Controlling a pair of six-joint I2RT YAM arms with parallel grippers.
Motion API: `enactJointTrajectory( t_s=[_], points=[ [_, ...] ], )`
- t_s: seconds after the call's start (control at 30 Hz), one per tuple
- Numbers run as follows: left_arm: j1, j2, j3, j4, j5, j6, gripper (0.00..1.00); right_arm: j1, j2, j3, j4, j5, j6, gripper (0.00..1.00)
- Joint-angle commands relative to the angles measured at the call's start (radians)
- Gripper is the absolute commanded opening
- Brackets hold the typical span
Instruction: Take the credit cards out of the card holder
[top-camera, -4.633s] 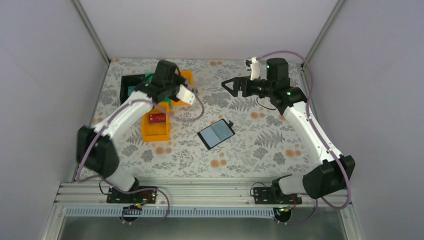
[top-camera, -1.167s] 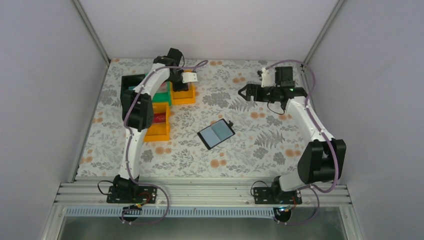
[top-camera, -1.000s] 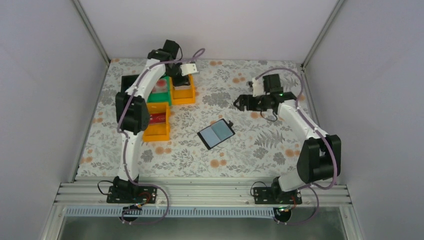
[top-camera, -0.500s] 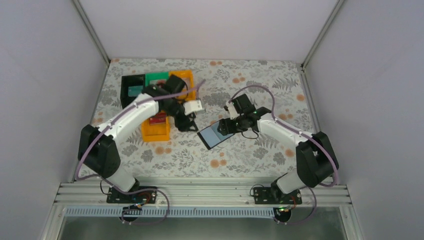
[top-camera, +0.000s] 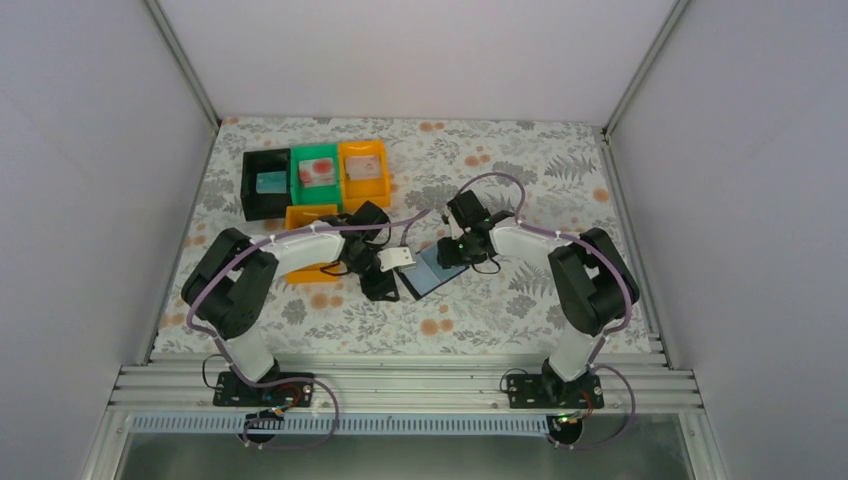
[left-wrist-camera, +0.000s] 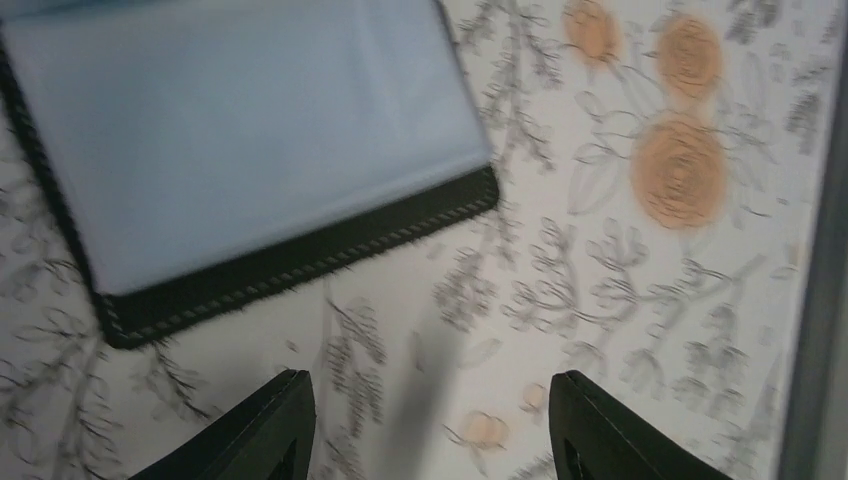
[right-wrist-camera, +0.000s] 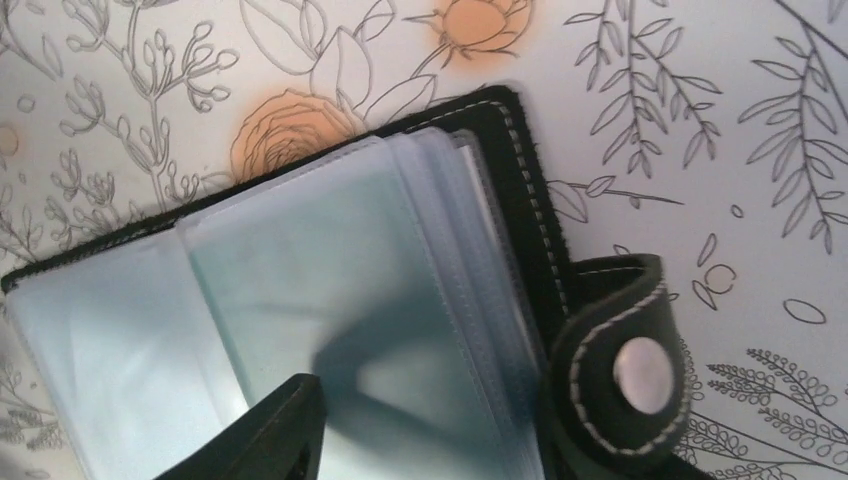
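The card holder (top-camera: 432, 272) lies open mid-table, pale blue-grey inside with a dark border. My left gripper (top-camera: 385, 288) hangs low just off its near-left corner. In the left wrist view the left gripper (left-wrist-camera: 430, 430) is open over bare cloth, the holder's panel (left-wrist-camera: 250, 140) ahead of it. My right gripper (top-camera: 452, 252) is down on the holder's far end. The right wrist view shows clear sleeves (right-wrist-camera: 400, 330), the snap strap (right-wrist-camera: 625, 375) and one finger (right-wrist-camera: 275, 430) over the sleeves; the other finger is partly hidden. Credit cards lie in trays: teal (top-camera: 268, 184), whitish-red (top-camera: 320, 171), pale grey (top-camera: 365, 168).
A black tray (top-camera: 247, 190), a green tray (top-camera: 318, 153) and an orange tray (top-camera: 364, 150) stand in a row at the back left. Another orange tray (top-camera: 312, 272) sits nearer, partly under the left arm. Grey walls enclose the table.
Both arms have swung in from the trays and the far right and dropped to the card holder. The right jaws have narrowed.
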Motion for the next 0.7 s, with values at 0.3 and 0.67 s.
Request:
enactJointTrajectory(
  t_s=[0.3, 0.67],
  points=[
    [-0.002, 0.109, -0.115, 0.317, -0.121, -0.042, 0.56, 0.011, -0.118, -0.044, 0.054, -0.337, 0.018, 0.41],
    [0.041, 0.096, -0.122, 0.33, -0.122, -0.017, 0.55, 0.013, -0.042, -0.027, 0.112, -0.387, 0.038, 0.31]
  ],
)
